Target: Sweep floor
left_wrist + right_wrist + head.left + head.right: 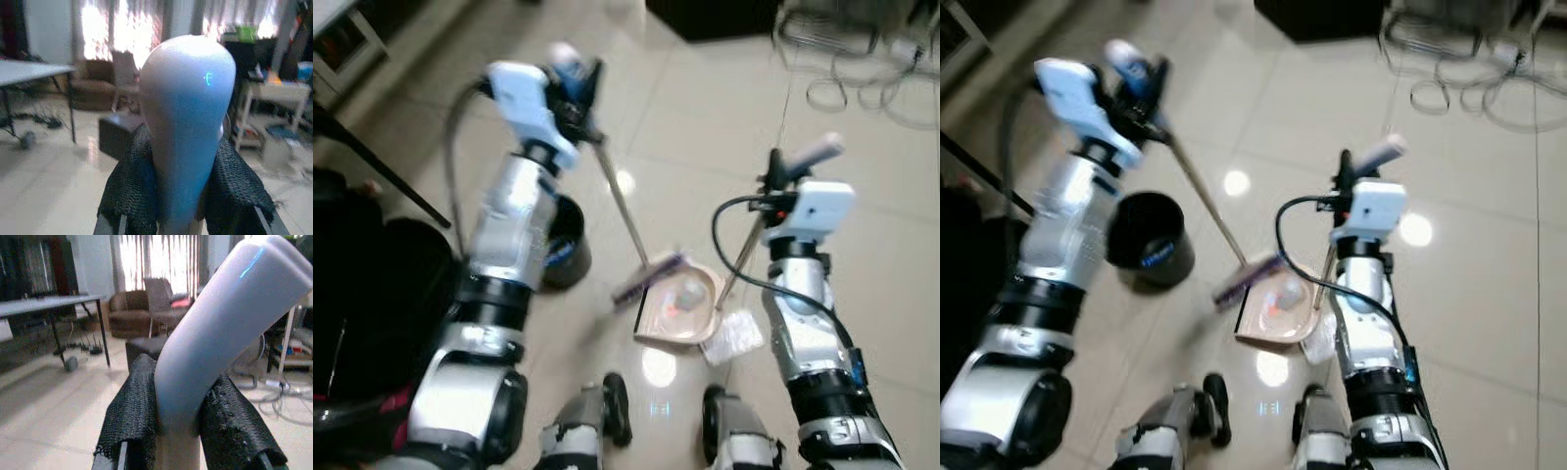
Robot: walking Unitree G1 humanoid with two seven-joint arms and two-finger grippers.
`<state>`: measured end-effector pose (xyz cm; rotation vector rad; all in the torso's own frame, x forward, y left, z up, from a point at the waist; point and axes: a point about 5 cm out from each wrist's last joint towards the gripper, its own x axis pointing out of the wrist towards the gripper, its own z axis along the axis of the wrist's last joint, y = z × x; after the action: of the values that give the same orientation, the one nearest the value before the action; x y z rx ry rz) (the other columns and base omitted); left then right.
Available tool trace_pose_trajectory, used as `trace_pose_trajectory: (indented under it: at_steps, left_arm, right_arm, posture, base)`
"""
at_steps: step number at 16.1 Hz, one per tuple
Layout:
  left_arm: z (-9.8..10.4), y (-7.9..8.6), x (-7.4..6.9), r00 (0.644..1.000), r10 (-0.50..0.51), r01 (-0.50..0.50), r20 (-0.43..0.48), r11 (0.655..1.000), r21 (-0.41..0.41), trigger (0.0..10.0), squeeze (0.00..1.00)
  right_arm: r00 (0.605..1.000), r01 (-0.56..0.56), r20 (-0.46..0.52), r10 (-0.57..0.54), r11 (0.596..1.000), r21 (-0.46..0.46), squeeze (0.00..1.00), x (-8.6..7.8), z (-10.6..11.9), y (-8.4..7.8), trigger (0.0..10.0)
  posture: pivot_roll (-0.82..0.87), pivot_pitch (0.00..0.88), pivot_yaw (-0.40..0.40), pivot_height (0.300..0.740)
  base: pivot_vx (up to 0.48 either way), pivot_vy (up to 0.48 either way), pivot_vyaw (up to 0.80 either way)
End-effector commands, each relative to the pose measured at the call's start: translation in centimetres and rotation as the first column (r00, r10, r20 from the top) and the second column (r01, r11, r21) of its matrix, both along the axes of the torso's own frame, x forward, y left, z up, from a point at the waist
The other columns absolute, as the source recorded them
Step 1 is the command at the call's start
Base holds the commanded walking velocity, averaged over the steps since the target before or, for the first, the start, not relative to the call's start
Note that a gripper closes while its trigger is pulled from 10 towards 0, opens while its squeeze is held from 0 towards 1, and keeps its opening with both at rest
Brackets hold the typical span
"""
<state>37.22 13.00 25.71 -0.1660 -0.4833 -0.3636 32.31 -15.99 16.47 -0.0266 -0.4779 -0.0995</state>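
Sweeping: left gripper (576, 90) clamps broom (625, 211), right gripper (781, 176) clamps dustpan (683, 308) handle.
Black bin (566, 245) just beside dustpan; cables (862, 69) well beyond; debris blurred.

My two arms are showing silver shells with black joints, and each wrist is carrying a white camera box. A black cable is looping beside each forearm. My fingers (132, 416) are wearing a black mesh cover.
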Motion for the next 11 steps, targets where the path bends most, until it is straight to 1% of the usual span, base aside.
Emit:
trace_pose_trajectory:
  at_steps: [1, 2, 3, 5, 6, 7, 8, 9, 10, 11]
  left_arm:
    - [0.8, 1.6, 0.0, 0.999, 0.024, -0.024, 0.027, 1.000, -0.020, 10.0, 0.00]
    - [0.9, 1.9, -0.1, 0.999, 0.033, -0.033, 0.034, 0.999, 0.002, 10.0, 0.00]
    - [0.8, 2.7, -0.1, 0.998, 0.050, -0.050, 0.024, 0.999, 0.013, 10.0, 0.00]
    - [0.1, 3.4, -0.3, 0.998, 0.058, -0.058, 0.005, 0.997, 0.054, 10.0, 0.00]
    - [-0.8, 3.7, -0.7, 0.998, 0.061, -0.059, -0.014, 0.994, 0.087, 10.0, 0.00]
    - [-1.8, 4.1, -1.3, 0.996, 0.078, -0.074, -0.032, 0.990, 0.120, 10.0, 0.00]
    - [-2.3, 4.5, -1.7, 0.995, 0.093, -0.086, -0.046, 0.987, 0.135, 10.0, 0.00]
    - [-2.5, 4.7, -1.8, 0.994, 0.100, -0.092, -0.054, 0.986, 0.141, 10.0, 0.00]
    - [-3.2, 5.2, -2.4, 0.990, 0.118, -0.104, -0.082, 0.981, 0.163, 10.0, 0.00]
    - [-3.9, 5.4, -2.8, 0.986, 0.128, -0.107, -0.105, 0.977, 0.185, 10.0, 0.00]
  right_arm:
    - [0.999, -0.006, 0.040, 0.005, 1.000, 0.016, 0.00, -0.7, 1.0, -0.4, 10.0]
    - [0.999, -0.006, 0.044, 0.005, 1.000, 0.018, 0.00, -0.8, 1.2, -0.5, 10.0]
    - [0.999, -0.003, 0.047, 0.003, 1.000, 0.018, 0.00, -1.0, 1.7, -1.0, 10.0]
    - [0.999, 0.012, 0.045, -0.014, 0.999, 0.029, 0.00, -1.2, 2.5, -1.8, 10.0]
    - [0.999, 0.025, 0.042, -0.026, 0.999, 0.039, 0.00, -1.3, 3.3, -2.4, 10.0]
    - [0.999, 0.010, 0.039, -0.012, 0.999, 0.047, 0.00, -1.5, 4.7, -3.0, 10.0]
    - [0.999, -0.009, 0.036, 0.007, 0.999, 0.046, 0.00, -1.8, 5.7, -3.4, 10.0]
    - [0.999, -0.012, 0.035, 0.010, 0.999, 0.049, 0.00, -1.9, 6.0, -3.6, 10.0]
    - [0.999, -0.024, 0.026, 0.022, 0.998, 0.061, 0.00, -2.3, 7.2, -4.2, 10.0]
    - [0.999, -0.043, 0.016, 0.042, 0.996, 0.073, 0.00, -2.5, 8.1, -4.4, 10.0]
  posture:
    - [-0.02, 0.083, 0.091, 0.740]
    - [-0.02, 0.083, 0.091, 0.740]
    - [-0.02, 0.062, 0.093, 0.740]
    - [-0.03, 0.051, 0.092, 0.740]
    - [-0.03, 0.044, 0.090, 0.740]
    - [-0.04, 0.037, 0.086, 0.740]
    - [-0.04, 0.034, 0.083, 0.740]
    - [-0.04, 0.032, 0.081, 0.740]
    - [-0.04, 0.031, 0.079, 0.740]
    - [-0.04, 0.032, 0.079, 0.740]
  base:
    - [0.000, 0.000, 0.00]
    - [0.000, 0.000, 0.00]
    - [0.000, 0.000, 0.00]
    - [0.000, 0.000, 0.00]
    - [0.000, 0.000, 0.00]
    - [0.000, 0.000, 0.00]
    - [0.000, 0.000, 0.00]
    - [0.000, 0.000, 0.00]
    - [0.000, 0.000, 0.00]
    - [0.000, 0.000, 0.00]
